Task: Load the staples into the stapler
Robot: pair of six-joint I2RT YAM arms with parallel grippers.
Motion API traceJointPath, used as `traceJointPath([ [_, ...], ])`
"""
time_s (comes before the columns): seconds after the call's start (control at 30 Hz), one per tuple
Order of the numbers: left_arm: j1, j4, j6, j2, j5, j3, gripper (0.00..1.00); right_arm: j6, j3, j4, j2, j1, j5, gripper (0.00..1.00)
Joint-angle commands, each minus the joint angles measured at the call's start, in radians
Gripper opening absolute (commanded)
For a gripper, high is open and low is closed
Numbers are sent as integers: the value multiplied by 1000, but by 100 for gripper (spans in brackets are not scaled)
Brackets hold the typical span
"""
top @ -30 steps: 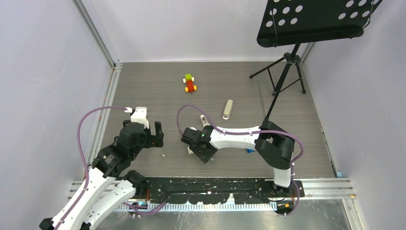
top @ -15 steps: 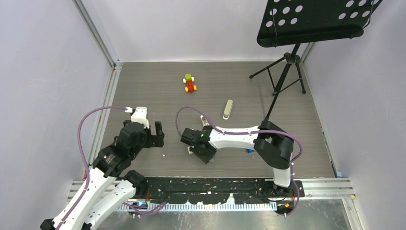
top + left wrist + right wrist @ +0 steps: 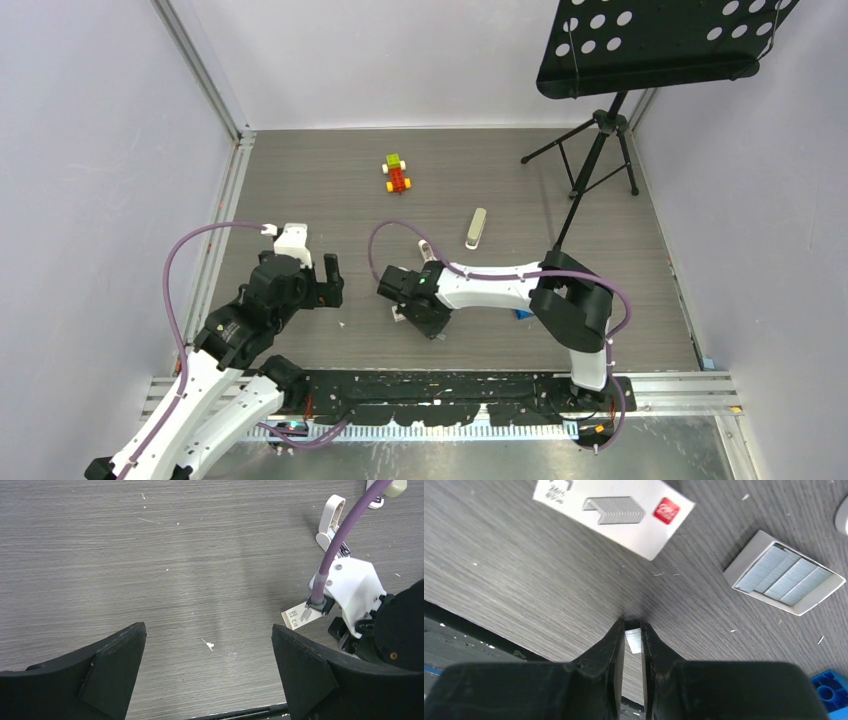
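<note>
A grey wood-grain table (image 3: 300, 180) closed in by lilac walls carries the work. The staples (image 3: 634, 643) — a short silvery strip — are pinched between the nearly closed fingers of the right gripper (image 3: 633, 630), low over the table near its front edge. Their carton (image 3: 614, 510) lies just beyond, and a tray (image 3: 784, 575) of more strips is near on one side. The stapler (image 3: 477, 228) lies just behind the right gripper, and looks open. The hold is narrow, so a hard squeeze or a knock on the table would likely break or drop the strip — while the open stapler offers a channel to load. The left gripper (image 3: 208, 630) hangs with fingers spread wide, holding nothing. Only a short stretch of table runs between strip and stapler. The stand (image 3: 590, 170) crowds the right, and a toy (image 3: 397, 173) sits at the back.
</note>
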Motion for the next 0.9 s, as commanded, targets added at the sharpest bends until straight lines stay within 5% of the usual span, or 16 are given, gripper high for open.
traceJointPath([
  [0.0,8,45,10,-8,9,-3,100,69,-20,19,26,-66,94,19],
  [0.37,15,47,12,-4,17,-4,100,142,-49,19,-10,-138,96,29],
  [0.87,22,49,13,-5,27,-5,100,-6,-23,-25,-35,-136,8,35],
])
